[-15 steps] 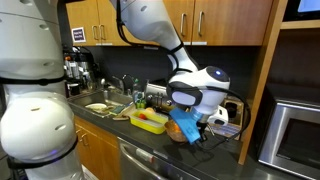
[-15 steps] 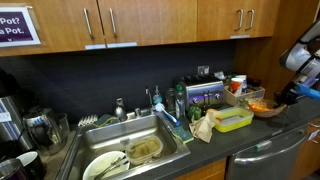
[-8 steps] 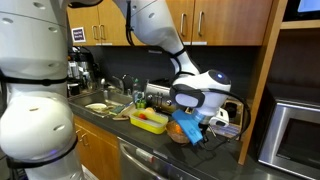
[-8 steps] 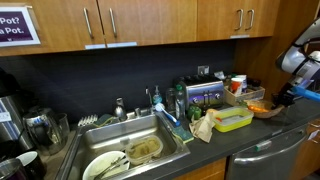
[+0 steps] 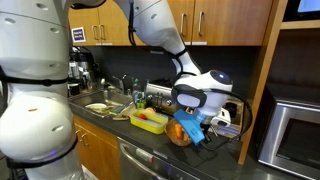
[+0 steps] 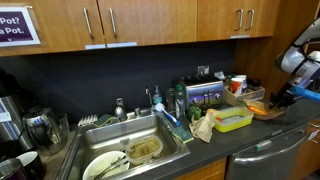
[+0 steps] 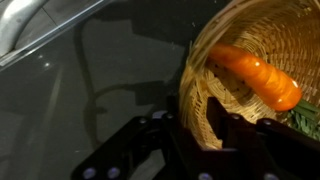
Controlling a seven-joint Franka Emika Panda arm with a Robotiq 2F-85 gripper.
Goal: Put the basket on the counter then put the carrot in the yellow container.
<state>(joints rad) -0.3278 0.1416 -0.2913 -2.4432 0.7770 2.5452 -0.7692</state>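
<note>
Since the earlier frame the arm has dipped slightly, lowering the basket [image 5: 179,133] beside the yellow container [image 5: 150,121] in an exterior view. Its drop is barely visible in an exterior view [image 6: 258,106]. In the wrist view the end effector [image 7: 198,128] is letting go of the basket's rim over the dark worktop [image 7: 90,70], with the carrot [image 7: 256,76] inside; set-down looks done.

We log the arm [image 5: 160,30] as glossy white, built of rounded tubular links. The 2 nearest links [image 5: 35,120] are bulging white shells parted by thin dark seams. The wrist housing [image 5: 205,88] is a white bulb with a black band and a dark face. The gripper [image 7: 200,128] is matte black; its 2 fingers [image 7: 158,140] are flat, angular bars. In an exterior view a large, flat blue panel [image 5: 195,136] shows beside it.
</note>
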